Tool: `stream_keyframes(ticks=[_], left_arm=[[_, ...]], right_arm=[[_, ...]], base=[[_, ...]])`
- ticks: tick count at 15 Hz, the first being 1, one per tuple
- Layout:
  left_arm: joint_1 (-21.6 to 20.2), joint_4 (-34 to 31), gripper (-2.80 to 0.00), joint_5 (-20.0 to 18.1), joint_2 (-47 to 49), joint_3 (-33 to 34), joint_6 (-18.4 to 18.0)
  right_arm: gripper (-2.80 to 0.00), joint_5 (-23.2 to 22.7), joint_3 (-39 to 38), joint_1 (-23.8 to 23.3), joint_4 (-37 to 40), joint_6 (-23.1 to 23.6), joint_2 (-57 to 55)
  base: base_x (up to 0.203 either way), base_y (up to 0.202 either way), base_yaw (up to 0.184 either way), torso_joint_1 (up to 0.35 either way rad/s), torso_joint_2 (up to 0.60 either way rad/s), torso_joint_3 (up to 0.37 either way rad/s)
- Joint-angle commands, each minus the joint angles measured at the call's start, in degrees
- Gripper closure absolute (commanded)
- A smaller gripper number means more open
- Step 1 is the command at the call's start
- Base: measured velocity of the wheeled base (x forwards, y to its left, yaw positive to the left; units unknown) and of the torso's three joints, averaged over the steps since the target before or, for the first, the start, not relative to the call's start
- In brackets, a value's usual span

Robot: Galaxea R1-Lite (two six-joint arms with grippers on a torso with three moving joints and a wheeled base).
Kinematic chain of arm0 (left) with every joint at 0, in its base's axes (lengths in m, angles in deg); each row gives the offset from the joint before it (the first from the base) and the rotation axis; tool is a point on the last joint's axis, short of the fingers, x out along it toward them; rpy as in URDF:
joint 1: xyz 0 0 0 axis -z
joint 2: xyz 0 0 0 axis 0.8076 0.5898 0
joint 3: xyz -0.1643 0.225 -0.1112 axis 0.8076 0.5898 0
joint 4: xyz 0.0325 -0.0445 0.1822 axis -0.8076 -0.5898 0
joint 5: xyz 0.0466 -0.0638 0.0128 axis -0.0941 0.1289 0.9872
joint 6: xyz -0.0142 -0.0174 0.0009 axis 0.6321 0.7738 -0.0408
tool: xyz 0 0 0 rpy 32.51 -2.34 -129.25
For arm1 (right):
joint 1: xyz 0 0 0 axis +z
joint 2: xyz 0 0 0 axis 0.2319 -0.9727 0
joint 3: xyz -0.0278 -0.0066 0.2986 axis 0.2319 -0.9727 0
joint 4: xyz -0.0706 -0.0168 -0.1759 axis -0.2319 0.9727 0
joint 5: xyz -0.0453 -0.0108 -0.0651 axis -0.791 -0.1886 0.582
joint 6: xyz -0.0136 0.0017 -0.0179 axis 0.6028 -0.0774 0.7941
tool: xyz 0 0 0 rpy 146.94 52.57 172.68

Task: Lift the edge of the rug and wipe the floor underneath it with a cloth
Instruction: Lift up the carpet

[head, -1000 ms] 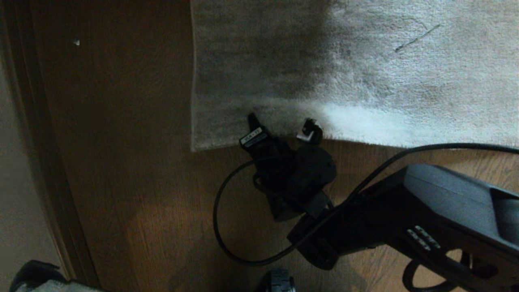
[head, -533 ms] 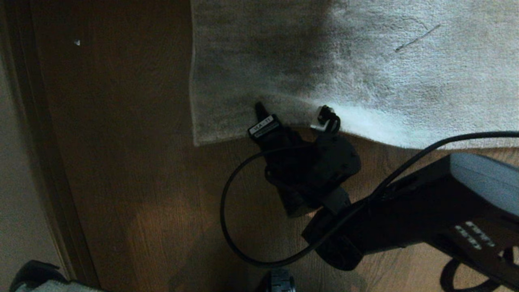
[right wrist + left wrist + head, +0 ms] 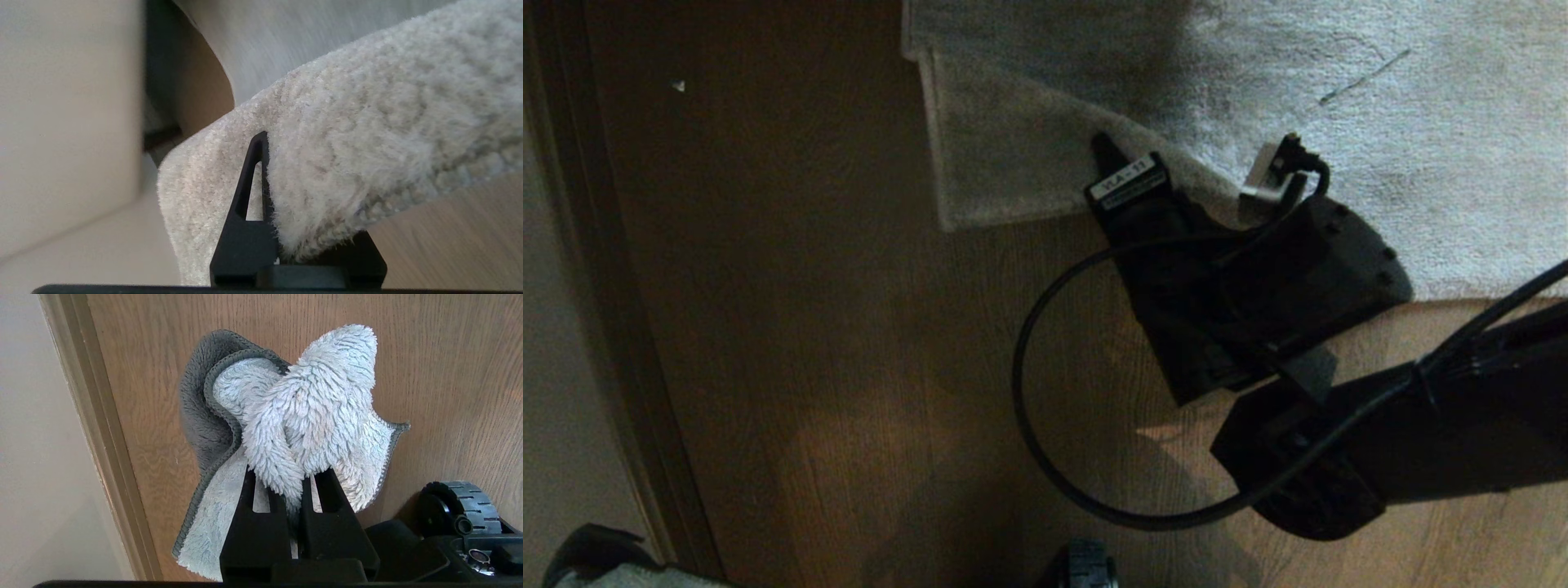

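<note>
hidden: floor beneath rug edge | right gripper pinching it, raised | left gripper clamping cloth by baseboard

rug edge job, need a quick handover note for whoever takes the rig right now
Right gripper: shut on the rug edge, which is raised off the floor near the rug's corner; in the head view the corner is peeled back on itself.
Left gripper: shut on the cloth, bunched between its fingers, hanging above bare floor beside the skirting board, well away from the rug.
Done: cloth picked up, rug edge gripped and lifted.
Left: bring the cloth across to the floor exposed under the lifted edge, wipe it, then lay the rug back down. No wiping is visible yet.
</note>
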Motion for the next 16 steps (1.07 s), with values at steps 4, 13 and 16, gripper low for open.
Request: stream_keyframes(ticks=[4,13,16], left_arm=[[0.0,0.0,0.0,0.0,0.0,0.0,0.0],[0.0,0.0,0.0,0.1,0.0,0.0,0.0],[0.0,0.0,0.0,0.0,0.0,0.0,0.0]], right_arm=[[0.0,-0.5,-1.4,-0.3,-2.8,1.1,7.0],[0.0,-1.6,-2.9,-0.3,-2.8,1.2,11.4],[0.0,-1.6,-3.0,-0.3,-2.8,1.1,11.9]], base=[[0.0,0.0,0.0,0.0,0.0,0.0],[0.0,0.0,0.0,0.0,0.0,0.0],[0.0,0.0,0.0,0.0,0.0,0.0]])
